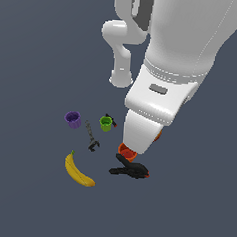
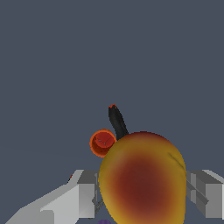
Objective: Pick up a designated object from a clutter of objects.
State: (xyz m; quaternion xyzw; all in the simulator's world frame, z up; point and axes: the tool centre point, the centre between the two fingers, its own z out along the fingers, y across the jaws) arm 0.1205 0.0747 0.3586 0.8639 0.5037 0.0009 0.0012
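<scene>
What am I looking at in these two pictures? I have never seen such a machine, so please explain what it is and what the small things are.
These are computer-made pictures of one white robot arm over a dark grey surface.

The exterior view comes from a camera off the arm. It shows small items on the surface: a yellow banana, a purple cup, a green cup, a thin dark tool, an orange-red cup and a black-and-orange clamp.

The wrist view comes from a camera on the arm itself. There the gripper, the arm's two-fingered hand, has its grey fingers on either side of what looks like a mango. They seem to be holding it, and it appears lifted above the surface.
</scene>
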